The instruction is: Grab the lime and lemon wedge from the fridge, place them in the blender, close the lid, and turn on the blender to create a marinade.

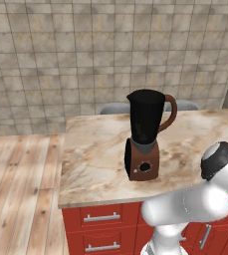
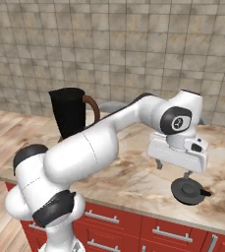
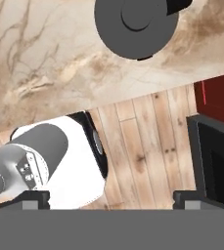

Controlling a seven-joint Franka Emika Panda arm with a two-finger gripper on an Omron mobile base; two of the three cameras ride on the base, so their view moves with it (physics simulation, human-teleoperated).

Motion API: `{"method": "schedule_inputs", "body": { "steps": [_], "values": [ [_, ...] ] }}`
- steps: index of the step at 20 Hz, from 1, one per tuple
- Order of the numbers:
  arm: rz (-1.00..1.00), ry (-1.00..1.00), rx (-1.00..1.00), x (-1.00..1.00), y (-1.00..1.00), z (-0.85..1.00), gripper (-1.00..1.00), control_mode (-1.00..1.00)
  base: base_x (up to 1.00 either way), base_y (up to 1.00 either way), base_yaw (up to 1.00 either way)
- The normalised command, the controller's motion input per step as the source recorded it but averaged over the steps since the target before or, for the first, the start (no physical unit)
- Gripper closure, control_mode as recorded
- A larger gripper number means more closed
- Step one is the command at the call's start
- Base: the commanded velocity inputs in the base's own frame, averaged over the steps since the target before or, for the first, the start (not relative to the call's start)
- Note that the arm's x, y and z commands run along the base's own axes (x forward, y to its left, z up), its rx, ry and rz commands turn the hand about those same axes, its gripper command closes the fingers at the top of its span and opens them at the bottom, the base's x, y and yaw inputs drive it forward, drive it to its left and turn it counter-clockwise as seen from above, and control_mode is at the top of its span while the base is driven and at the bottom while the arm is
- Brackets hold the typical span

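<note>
The blender (image 1: 144, 137) stands on the marble counter (image 1: 95, 149), brown base with a round dark knob, black jug (image 2: 69, 115) uncovered, curved brown handle on its right. Well to its right the dark grey lid (image 2: 187, 191) lies flat on the counter near the front edge. My gripper (image 2: 172, 170) hangs just above and slightly left of the lid, open with nothing between its fingers. In the hand view the lid (image 3: 135, 24) sits at the top, and the gripper (image 3: 112, 199) is spread wide. The lime, lemon wedge and fridge are out of view.
Red cabinet drawers (image 1: 100, 219) with silver handles run under the counter. Wooden floor (image 1: 16, 189) lies to the left. A tiled wall (image 1: 85, 50) backs the counter. In the hand view a dark boxy shape (image 3: 216, 156) stands over the floor at the right.
</note>
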Motion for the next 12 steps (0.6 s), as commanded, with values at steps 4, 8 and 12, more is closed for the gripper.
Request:
{"method": "schedule_inputs", "body": {
  "steps": [4, 8, 12],
  "values": [
    [0.0, 0.04, 0.04, 0.01, -0.06, -0.1, -1.0, -1.0, 0.0, 0.0, 0.0],
    [-0.01, 0.0, 0.09, 0.0, -0.02, -0.04, -1.0, -1.0, 0.0, 0.0, 0.0],
    [0.0, 0.0, 0.08, 0.0, -0.07, -0.33, -1.0, -1.0, 0.0, 0.0, 0.0]
  ]
}}
